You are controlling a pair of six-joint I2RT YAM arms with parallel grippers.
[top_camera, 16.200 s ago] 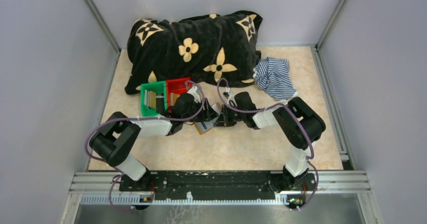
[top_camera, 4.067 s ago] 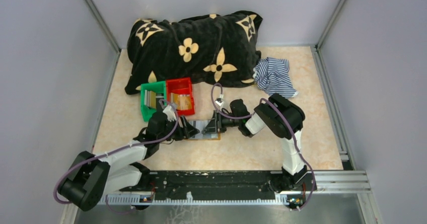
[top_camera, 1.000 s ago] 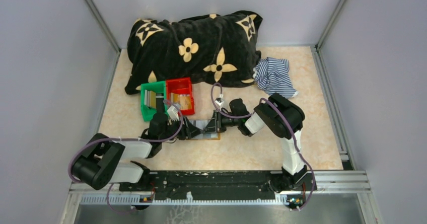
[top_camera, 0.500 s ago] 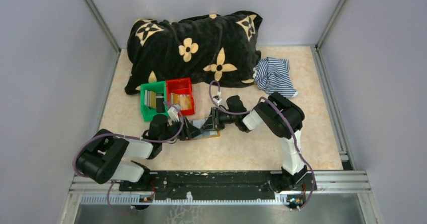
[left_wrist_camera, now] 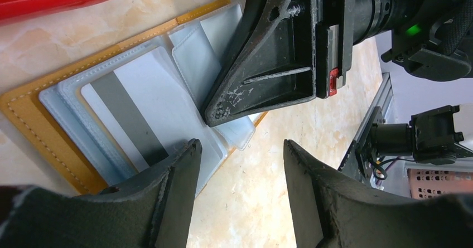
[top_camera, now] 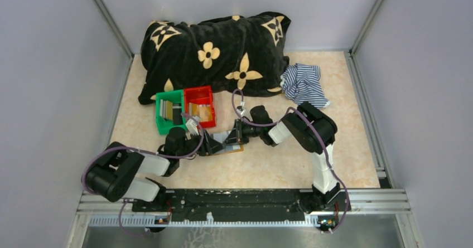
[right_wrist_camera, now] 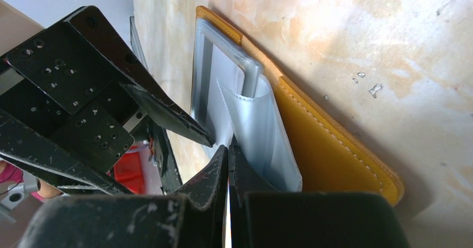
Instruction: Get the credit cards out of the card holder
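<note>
One card (left_wrist_camera: 139,108) half-hidden in the card holder (left_wrist_camera: 28,114); left end effector (left_wrist_camera: 241,146) parted, right end effector (right_wrist_camera: 228,156) closed.

We take this for a robotics lab test cell: plain grey panel walls (top_camera: 50,64) in aluminium framing (top_camera: 365,19) box in a marble-patterned worktop (top_camera: 268,167), with a left arm (top_camera: 131,167) and right arm (top_camera: 312,128) bolted to a black rail (top_camera: 240,198).

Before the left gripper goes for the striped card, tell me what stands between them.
The card sits under the card holder's clear pocket film. The shut right gripper's tip rests beside the card, not over it, close to the left gripper's path.
</note>
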